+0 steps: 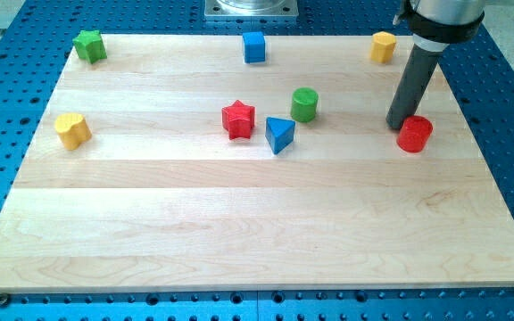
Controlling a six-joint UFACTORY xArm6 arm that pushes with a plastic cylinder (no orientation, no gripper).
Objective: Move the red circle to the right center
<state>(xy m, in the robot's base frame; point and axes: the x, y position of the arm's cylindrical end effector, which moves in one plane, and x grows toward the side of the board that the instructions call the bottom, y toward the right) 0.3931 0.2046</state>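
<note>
Wooden board (239, 232) on blue pegboard: the red circle (414, 134) sits at right center, my tip (398, 125) touching its ten o'clock, bare rod holding nothing. Further pushing risks sliding it off the edge.

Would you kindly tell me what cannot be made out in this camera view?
- Arm above the rod's mount: cut off by the view's top edge.
- My tip against the red circle: too close to tell touching from apart.
- Yellow block at the top right: too small to make out its shape.
</note>
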